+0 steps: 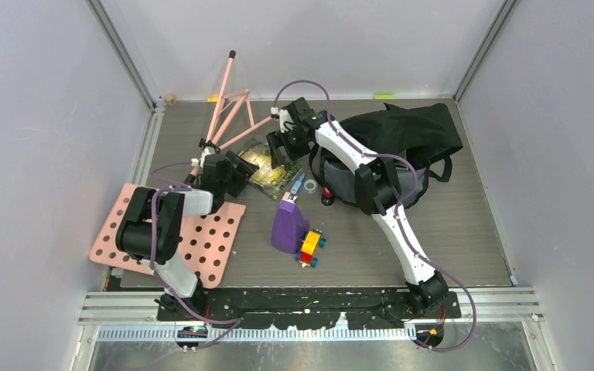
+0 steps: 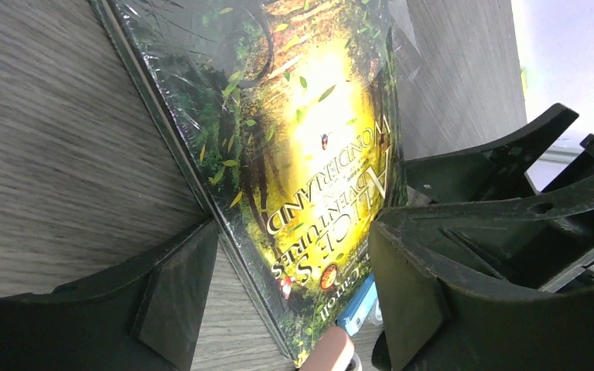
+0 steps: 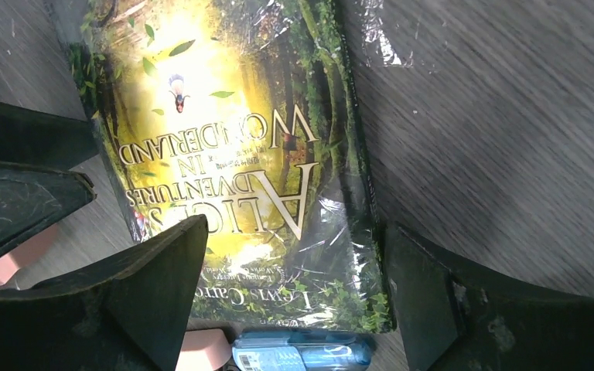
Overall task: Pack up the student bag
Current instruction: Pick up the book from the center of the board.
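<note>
The black student bag (image 1: 402,139) lies slumped at the back right of the table. A glossy green and yellow book, "Alice's Adventures in Wonderland" (image 1: 271,166), lies flat to its left; it also shows in the left wrist view (image 2: 309,139) and the right wrist view (image 3: 232,154). My left gripper (image 1: 237,171) is open at the book's left side, its jaws (image 2: 294,301) on either side of the book's corner. My right gripper (image 1: 286,148) is open over the book's far right side, its jaws (image 3: 294,290) either side of the book's end.
A blue tube (image 1: 298,184) lies by the book's near edge and shows in the right wrist view (image 3: 302,352). A purple container (image 1: 288,228) and toy blocks (image 1: 311,247) stand mid-table. A pink perforated board (image 1: 201,239) lies left, a pink rod frame (image 1: 228,116) at the back.
</note>
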Robot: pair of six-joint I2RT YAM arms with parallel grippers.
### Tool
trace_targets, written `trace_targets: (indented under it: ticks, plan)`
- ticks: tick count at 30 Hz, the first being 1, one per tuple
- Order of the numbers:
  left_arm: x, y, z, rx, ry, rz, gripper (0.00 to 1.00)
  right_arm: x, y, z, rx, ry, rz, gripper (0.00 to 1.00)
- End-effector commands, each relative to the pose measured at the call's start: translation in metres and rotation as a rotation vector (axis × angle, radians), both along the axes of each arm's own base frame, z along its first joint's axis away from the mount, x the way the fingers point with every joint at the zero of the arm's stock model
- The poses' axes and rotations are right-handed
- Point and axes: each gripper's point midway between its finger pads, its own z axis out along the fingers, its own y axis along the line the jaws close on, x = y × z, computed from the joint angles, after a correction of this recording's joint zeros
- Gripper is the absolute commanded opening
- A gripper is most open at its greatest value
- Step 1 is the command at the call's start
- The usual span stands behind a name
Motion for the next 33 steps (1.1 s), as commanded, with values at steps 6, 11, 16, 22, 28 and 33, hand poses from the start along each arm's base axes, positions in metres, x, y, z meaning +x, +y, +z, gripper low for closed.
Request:
trace_targets:
  ticks: [6,11,16,22,28,33]
  plan:
    - [0.011,-0.013,0.02,-0.043,-0.086,-0.057,0.73,-0.026,0.024,0.015,0.109,0.08,0.101,0.83]
    - [0.01,-0.026,0.06,-0.065,-0.184,-0.102,0.72,-0.029,0.026,0.017,0.12,0.094,0.088,0.8]
    - [0.002,-0.031,0.093,-0.065,-0.269,-0.115,0.72,-0.036,0.028,0.015,0.139,0.128,0.102,0.76]
    - [-0.007,-0.029,0.111,-0.054,-0.317,-0.121,0.71,-0.047,0.032,0.014,0.151,0.163,0.125,0.72]
    - [-0.019,-0.027,0.109,-0.047,-0.314,-0.122,0.71,-0.062,0.038,0.018,0.174,0.198,0.173,0.7]
    - [-0.032,-0.024,0.115,-0.045,-0.323,-0.118,0.71,-0.078,0.044,0.02,0.191,0.235,0.219,0.69]
